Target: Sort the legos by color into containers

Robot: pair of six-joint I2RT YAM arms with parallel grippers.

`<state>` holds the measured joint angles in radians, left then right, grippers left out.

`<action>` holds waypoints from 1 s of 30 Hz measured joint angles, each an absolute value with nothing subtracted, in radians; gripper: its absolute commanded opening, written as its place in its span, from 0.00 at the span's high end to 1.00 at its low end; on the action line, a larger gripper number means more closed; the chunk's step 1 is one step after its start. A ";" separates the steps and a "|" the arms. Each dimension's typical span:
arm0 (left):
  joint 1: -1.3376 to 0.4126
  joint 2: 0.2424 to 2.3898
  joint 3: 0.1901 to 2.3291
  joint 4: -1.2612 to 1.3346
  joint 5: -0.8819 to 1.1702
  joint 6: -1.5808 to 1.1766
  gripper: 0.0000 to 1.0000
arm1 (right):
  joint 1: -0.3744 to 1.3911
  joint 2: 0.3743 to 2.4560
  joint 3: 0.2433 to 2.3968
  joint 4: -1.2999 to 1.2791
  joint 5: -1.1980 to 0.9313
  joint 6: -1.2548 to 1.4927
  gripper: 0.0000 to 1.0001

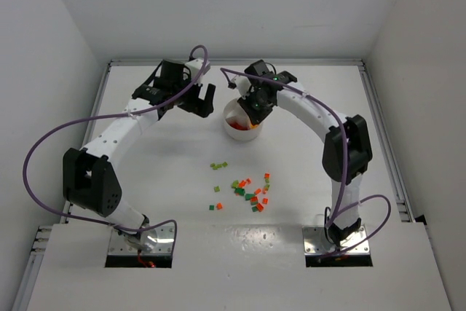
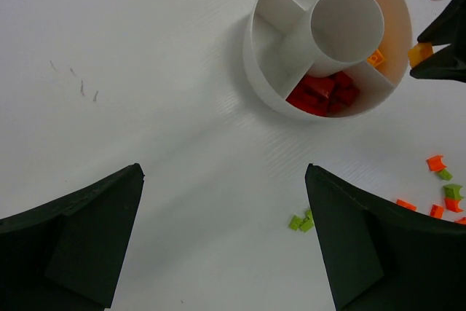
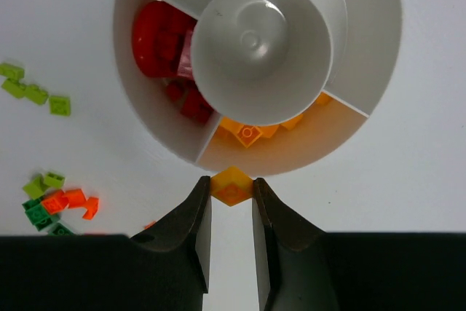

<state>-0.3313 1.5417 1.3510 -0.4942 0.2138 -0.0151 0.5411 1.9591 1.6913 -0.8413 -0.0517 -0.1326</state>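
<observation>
My right hand (image 3: pixel 231 196) is pinching one yellow-orange brick (image 3: pixel 232 184) between its fingertips. It holds the brick just at the outer rim of the dish (image 3: pixel 153 132), right beside the wedge that already has a few yellow-orange bricks (image 3: pixel 247 133) in it. I judge this to be the carry step, with the drop into that wedge not yet made. My left hand (image 2: pixel 226 238) hangs spread and holds nothing over the bare table (image 2: pixel 145 71), near the dish on its other side. As for progress, one wedge has a pile of red bricks (image 2: pixel 322 92) and its neighbour has those few yellow-orange ones. The other wedges around the hub (image 3: pixel 258 49) look bare as far as I can see. What is left is the scatter of loose legos (image 1: pixel 251 191) on the table between the arm bases and the dish. It is a mix of light and dark greens and brighter orange-red ones, with a small group of light green bricks (image 1: pixel 219 166) a little apart. No green shows in the dish yet, so I'd call the job roughly half done at best.
</observation>
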 measured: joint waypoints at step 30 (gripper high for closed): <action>-0.324 1.625 1.387 -0.479 0.168 -0.091 0.00 | 0.492 2.060 1.823 -0.838 -0.008 -0.099 0.57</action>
<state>-0.3244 1.6249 1.3869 -0.4789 0.1680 -0.0910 0.4923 2.0602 1.8233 -0.8375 -0.0078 -0.0994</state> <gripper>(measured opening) 0.997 0.428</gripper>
